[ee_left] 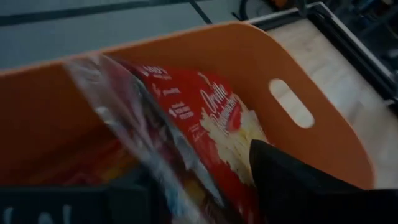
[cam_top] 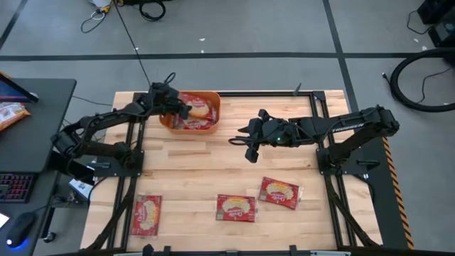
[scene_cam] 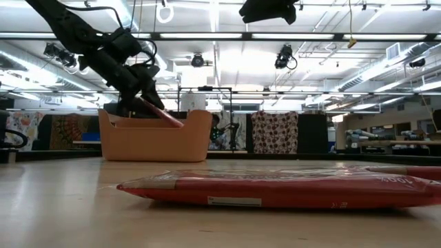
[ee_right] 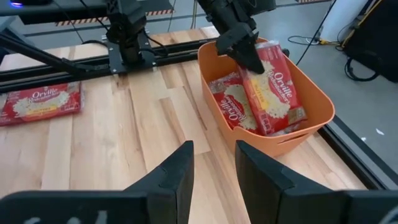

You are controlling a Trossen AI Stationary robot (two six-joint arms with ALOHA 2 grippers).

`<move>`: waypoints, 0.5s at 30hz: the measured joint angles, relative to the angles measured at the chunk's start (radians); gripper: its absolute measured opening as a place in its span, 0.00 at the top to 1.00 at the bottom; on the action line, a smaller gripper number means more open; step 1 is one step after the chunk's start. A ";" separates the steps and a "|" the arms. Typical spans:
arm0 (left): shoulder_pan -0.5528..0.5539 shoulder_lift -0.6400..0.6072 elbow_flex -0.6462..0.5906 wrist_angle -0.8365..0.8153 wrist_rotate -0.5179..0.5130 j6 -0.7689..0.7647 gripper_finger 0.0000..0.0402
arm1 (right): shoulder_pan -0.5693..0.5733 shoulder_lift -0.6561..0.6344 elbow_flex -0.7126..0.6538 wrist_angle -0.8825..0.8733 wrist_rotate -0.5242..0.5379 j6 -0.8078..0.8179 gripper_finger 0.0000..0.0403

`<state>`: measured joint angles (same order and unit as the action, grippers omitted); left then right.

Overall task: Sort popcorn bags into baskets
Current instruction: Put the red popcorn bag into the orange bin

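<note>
The orange basket [cam_top: 215,107] stands at the table's far left, with popcorn bags lying flat in it [ee_right: 227,102]. One more red popcorn bag [ee_right: 273,87] stands tilted in the basket, its lower end down inside and its upper end above the rim. My left gripper [ee_right: 239,46] is open, slanting down over the basket with its fingers on either side of that upper end. My right gripper [ee_right: 214,168] hovers open and empty over the table's middle [cam_top: 245,146]. Three popcorn bags [cam_top: 148,213] [cam_top: 236,208] [cam_top: 279,192] lie flat near the front edge. My left gripper comes at the tilted bag's upper end [ee_right: 264,53] slanting down from the table's left. Its fingers stand apart with the bag between them. The bag's printed face [ee_left: 230,124] lies against one finger [ee_left: 286,180]. Whether the other finger touches it I cannot tell.
Black frame rails [cam_top: 131,178] [cam_top: 334,185] run along the table's left and right sides. Bare wood lies between the basket and the front row of bags. A black desk at the left holds an orange-yellow snack packet [cam_top: 11,114], a keyboard and a mouse.
</note>
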<state>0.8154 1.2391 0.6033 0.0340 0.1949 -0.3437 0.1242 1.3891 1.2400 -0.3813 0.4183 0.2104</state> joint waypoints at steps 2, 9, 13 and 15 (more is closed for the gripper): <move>0.001 -0.011 0.000 -0.001 -0.035 0.010 0.49 | 0.001 0.000 0.000 0.000 0.000 0.000 0.70; 0.001 -0.097 0.000 0.012 -0.162 0.097 0.47 | 0.001 0.000 0.000 -0.001 0.000 0.000 0.70; 0.001 -0.166 0.000 0.060 -0.198 0.144 0.47 | 0.001 0.000 0.000 -0.002 0.000 -0.001 0.70; 0.001 -0.202 0.000 0.095 -0.201 0.156 0.47 | 0.000 0.000 0.000 -0.002 0.000 -0.002 0.70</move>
<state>0.8162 1.0366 0.6033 0.1287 -0.0063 -0.1874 0.1246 1.3888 1.2400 -0.3828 0.4179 0.2081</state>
